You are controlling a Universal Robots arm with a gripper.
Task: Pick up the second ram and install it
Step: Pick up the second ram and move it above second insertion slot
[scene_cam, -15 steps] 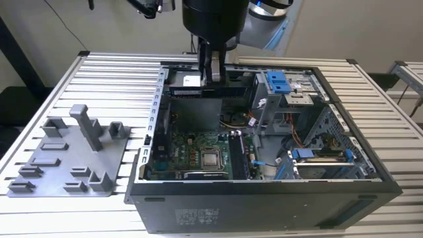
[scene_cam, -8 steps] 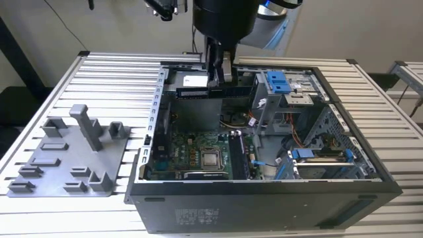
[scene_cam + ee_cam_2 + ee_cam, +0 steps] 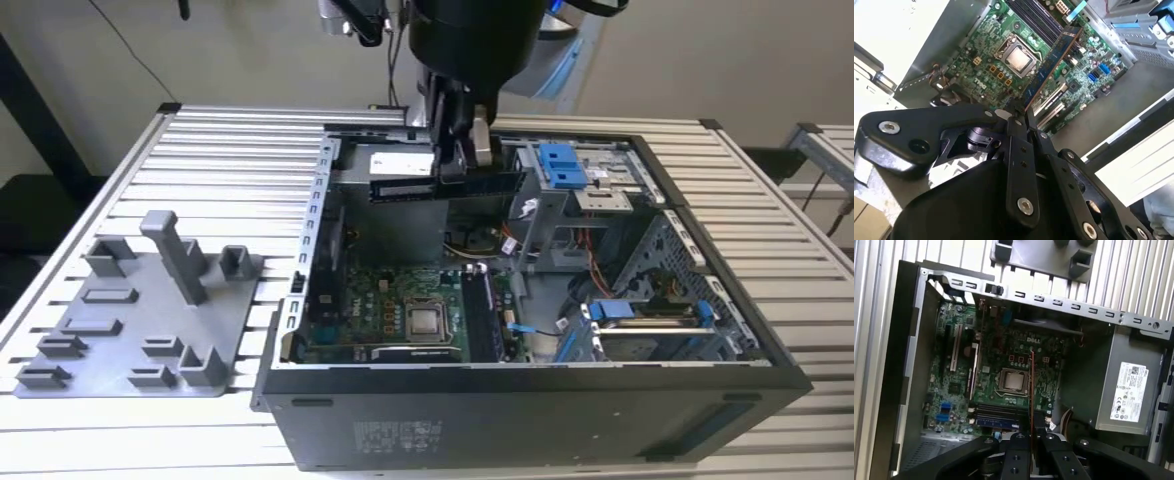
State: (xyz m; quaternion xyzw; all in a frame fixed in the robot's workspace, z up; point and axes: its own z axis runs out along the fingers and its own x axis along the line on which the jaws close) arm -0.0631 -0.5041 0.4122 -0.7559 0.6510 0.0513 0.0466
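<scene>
Exterior view: gripper [image 3: 454, 172] clamped on the second ram [image 3: 400, 188], which is held level above the open computer case [image 3: 534, 410]; grey fixture plate [image 3: 134, 320] at the exterior view's left.
Second wrist view: second ram [image 3: 1054, 60] shows its flat face over the motherboard [image 3: 979, 65], beside the CPU socket [image 3: 1018, 59].
First wrist view: second ram [image 3: 1032, 390] edge-on, a thin line; memory slots [image 3: 996, 415]; grey power-supply box [image 3: 1114, 370].

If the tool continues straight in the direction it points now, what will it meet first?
Probably the motherboard, near the processor socket. The second ram held in the tool sticks out ahead, so it would touch first; depth is unclear.
</scene>
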